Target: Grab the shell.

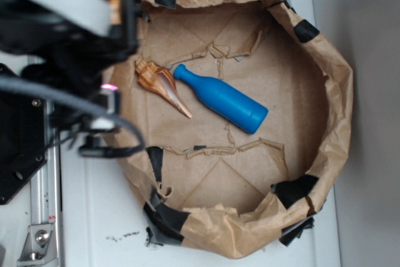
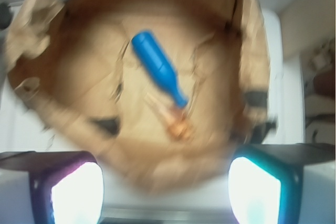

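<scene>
The shell (image 1: 164, 85), brown-orange with tan stripes, lies on the floor of a brown paper basin (image 1: 333, 92), near its left wall, with its long point aimed toward the middle. In the blurred wrist view the shell (image 2: 176, 122) shows below centre, well beyond the fingers. My gripper (image 2: 165, 184) is open, and its two fingers (image 2: 76, 192) stand wide apart with nothing between them. It hovers high over the basin's left rim. In the exterior view my dark arm (image 1: 69, 35) covers the upper left, and the fingers cannot be made out there.
A blue bottle (image 1: 222, 99) lies right beside the shell, its neck close to the shell's wide end; the blue bottle (image 2: 157, 66) also shows in the wrist view. The basin's crumpled paper walls (image 2: 252, 51) are patched with black tape. A white table top (image 1: 94, 217) surrounds it.
</scene>
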{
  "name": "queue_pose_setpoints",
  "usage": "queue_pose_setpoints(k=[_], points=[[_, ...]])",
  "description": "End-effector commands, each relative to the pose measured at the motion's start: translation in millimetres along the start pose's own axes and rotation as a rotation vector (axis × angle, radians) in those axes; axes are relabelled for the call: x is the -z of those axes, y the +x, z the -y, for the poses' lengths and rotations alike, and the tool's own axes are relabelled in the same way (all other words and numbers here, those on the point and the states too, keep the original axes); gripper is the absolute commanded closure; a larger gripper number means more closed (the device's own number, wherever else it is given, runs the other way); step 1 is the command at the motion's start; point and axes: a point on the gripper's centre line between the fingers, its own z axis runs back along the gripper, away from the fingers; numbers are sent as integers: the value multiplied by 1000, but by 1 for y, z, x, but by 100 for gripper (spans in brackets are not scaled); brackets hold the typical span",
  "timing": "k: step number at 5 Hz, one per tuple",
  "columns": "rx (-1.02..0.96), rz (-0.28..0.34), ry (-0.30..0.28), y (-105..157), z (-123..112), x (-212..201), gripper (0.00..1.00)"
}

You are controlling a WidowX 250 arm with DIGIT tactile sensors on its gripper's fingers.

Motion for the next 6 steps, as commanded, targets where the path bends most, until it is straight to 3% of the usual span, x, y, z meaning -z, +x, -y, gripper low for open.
queue_pose_setpoints(k=[1,2,3,4,5,6], points=[[48,-14,-17,20,-8,68,0],[91,-82,-60,13,-2,101,0],[201,-99,-79,-5,17,127,0],[277,-136,-64,-23,17,164,0],[277,-153,-60,-21,8,183,0],[238,-146,-37,-17,4,184,14]])
